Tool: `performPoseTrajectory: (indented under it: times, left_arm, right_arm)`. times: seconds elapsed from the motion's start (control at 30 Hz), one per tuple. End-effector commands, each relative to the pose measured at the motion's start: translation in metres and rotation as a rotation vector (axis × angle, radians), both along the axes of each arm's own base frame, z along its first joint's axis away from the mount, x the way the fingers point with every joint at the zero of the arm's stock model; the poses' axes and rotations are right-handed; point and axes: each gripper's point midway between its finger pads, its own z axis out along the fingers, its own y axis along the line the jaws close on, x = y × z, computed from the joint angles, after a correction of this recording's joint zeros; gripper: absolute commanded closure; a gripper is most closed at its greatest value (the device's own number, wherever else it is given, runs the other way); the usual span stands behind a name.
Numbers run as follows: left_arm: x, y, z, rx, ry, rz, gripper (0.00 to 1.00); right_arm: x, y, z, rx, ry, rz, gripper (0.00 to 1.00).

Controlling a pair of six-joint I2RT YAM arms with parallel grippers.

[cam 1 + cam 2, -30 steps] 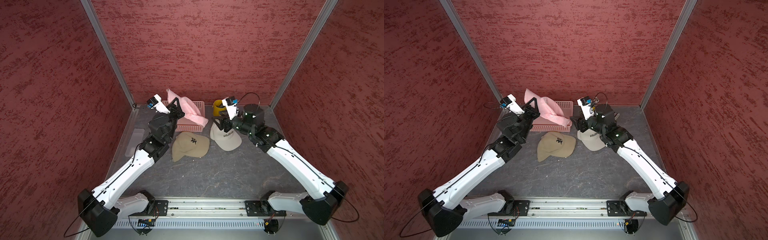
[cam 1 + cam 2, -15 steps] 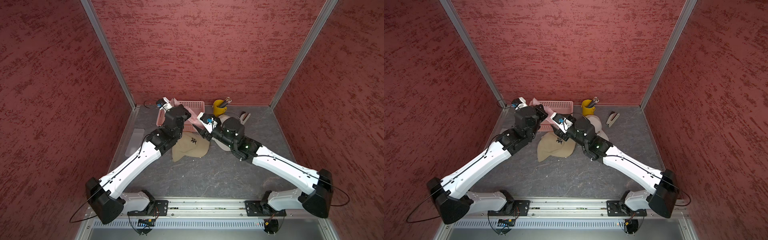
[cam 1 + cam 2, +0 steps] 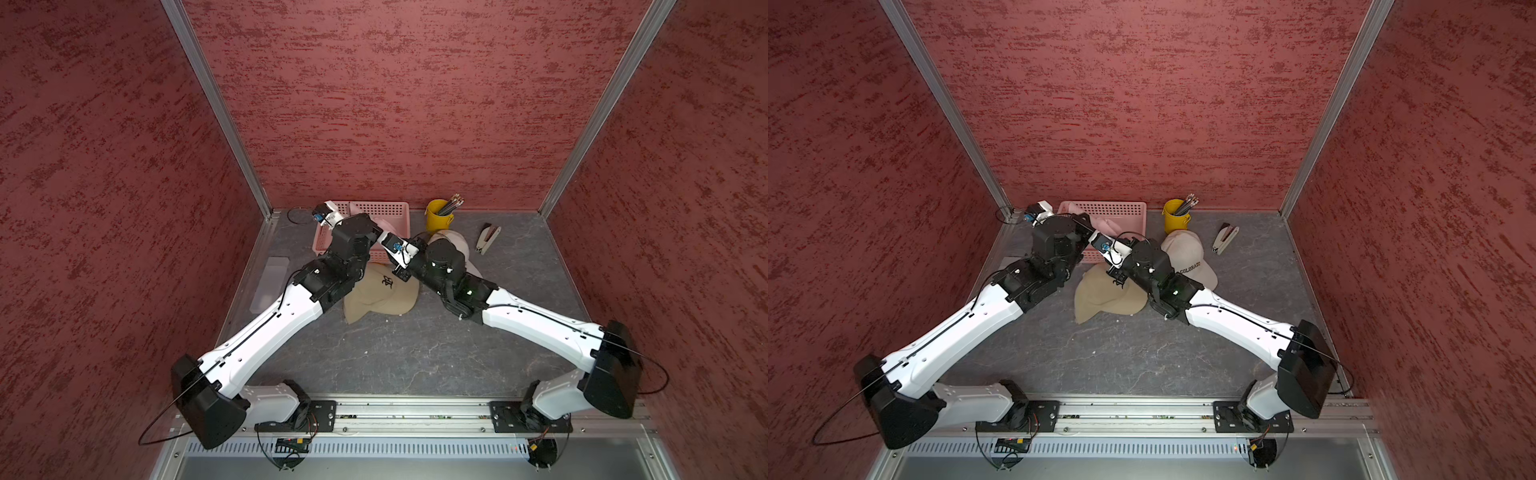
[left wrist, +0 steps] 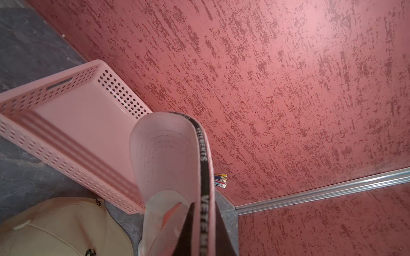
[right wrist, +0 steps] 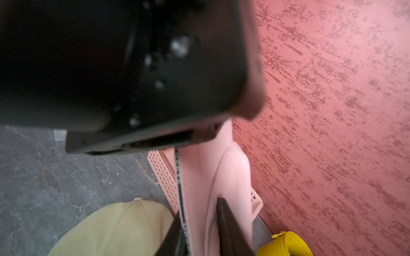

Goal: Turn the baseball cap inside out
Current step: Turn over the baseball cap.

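The pink baseball cap [image 4: 168,155] hangs in the air over the front edge of the pink basket [image 4: 73,119]. Its black lettered band runs along one edge. My left gripper [image 4: 205,230] is shut on that band edge, with a black finger on each side. My right gripper [image 5: 199,221] faces it and has closed its two fingers on the cap's pink cloth [image 5: 199,172]. In both top views the two wrists meet in front of the basket. Only a strip of the pink cap [image 3: 384,227] [image 3: 1106,226] shows between them.
A tan cap [image 3: 382,291] lies on the grey table just below the grippers. A white cap [image 3: 1187,257] sits to its right. A yellow cup of pencils [image 3: 438,214] and a stapler [image 3: 486,239] stand at the back. A clear plastic piece [image 3: 270,282] lies at the left wall.
My right arm swung left from the white cap to the pink cap and closed its jaws on it. My left arm carried the pink cap rightward and lower, toward the right arm.
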Motion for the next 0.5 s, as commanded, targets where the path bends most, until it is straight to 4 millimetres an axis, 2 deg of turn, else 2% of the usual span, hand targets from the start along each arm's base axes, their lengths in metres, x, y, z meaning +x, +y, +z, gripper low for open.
performPoseTrajectory:
  times: [0.0, 0.07, 0.13, 0.17, 0.2, 0.27, 0.33, 0.47]
  left_arm:
    - [-0.021, -0.017, -0.009, -0.065, 0.041, -0.131, 0.97]
    - [-0.026, -0.019, -0.007, -0.038, 0.02, -0.175, 0.72]
    - [-0.031, -0.019, -0.005, 0.03, -0.014, -0.227, 0.61]
    - [-0.033, -0.017, -0.006, 0.067, -0.03, -0.255, 0.55]
    - [-0.037, -0.015, -0.009, 0.103, -0.039, -0.292, 0.51]
    - [-0.044, -0.018, -0.009, 0.185, -0.082, -0.422, 0.46]
    - [-0.055, -0.022, -0.01, 0.29, -0.11, -0.553, 0.45]
    - [-0.073, -0.018, -0.013, 0.651, -0.162, -0.694, 0.44]
  right_arm:
    - [0.018, -0.019, 0.032, 0.098, -0.058, -0.096, 0.9]
    - [0.019, -0.023, 0.028, 0.091, -0.039, -0.089, 0.93]
    - [0.021, -0.029, 0.018, 0.087, -0.002, -0.087, 0.95]
    - [0.018, -0.036, 0.025, 0.11, 0.003, -0.083, 0.96]
    - [0.02, -0.043, 0.023, 0.115, 0.023, -0.088, 0.96]
    - [0.022, -0.051, 0.018, 0.114, 0.07, -0.082, 0.97]
    - [0.023, -0.057, 0.014, 0.106, 0.103, -0.072, 0.97]
    - [0.016, -0.062, 0.012, 0.083, 0.17, -0.007, 0.97]
